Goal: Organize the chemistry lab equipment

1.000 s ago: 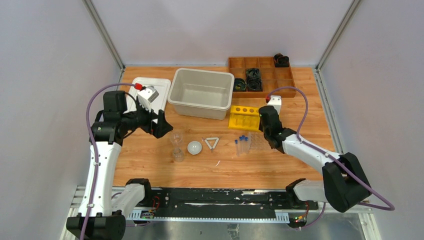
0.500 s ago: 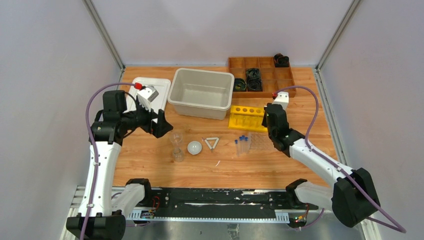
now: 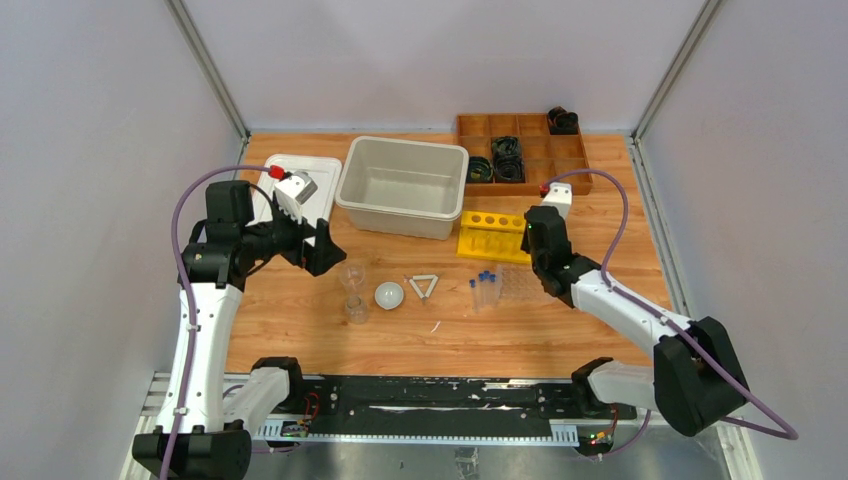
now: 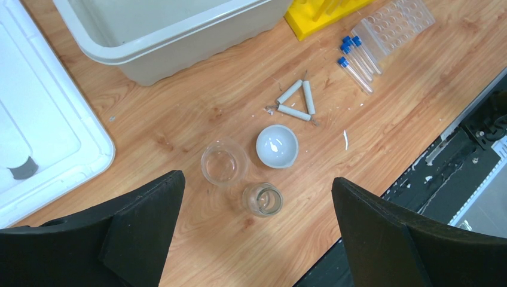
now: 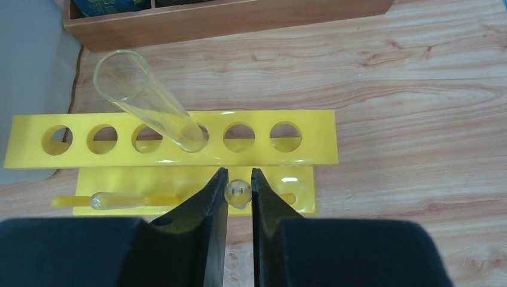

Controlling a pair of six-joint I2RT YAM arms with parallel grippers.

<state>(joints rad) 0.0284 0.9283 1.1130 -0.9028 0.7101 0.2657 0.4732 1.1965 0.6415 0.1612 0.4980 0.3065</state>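
Observation:
Two small clear glass beakers (image 4: 223, 163) (image 4: 262, 199) stand on the wood under my left gripper (image 4: 257, 182), which hangs open above them. They also show from above as beakers (image 3: 352, 275) (image 3: 357, 308), right of the left gripper (image 3: 318, 248). To their right lie a white round dish (image 3: 389, 294), a white triangle frame (image 3: 424, 287) and blue-capped tubes (image 3: 484, 288). My right gripper (image 5: 239, 192) is shut on a thin clear tube seen end-on, over the near base of the yellow rack (image 5: 173, 140). Another clear tube (image 5: 149, 101) leans in a rack hole.
A grey bin (image 3: 403, 185) sits at the back, with a white tray (image 3: 295, 185) to its left and a wooden compartment box (image 3: 520, 150) to its right. A clear well plate (image 3: 520, 285) lies by the blue-capped tubes. A dropper (image 5: 119, 199) rests on the rack's base.
My right wrist has risen slightly near the yellow rack, still shut on the clear tube. The left arm and the things on the table have not moved.

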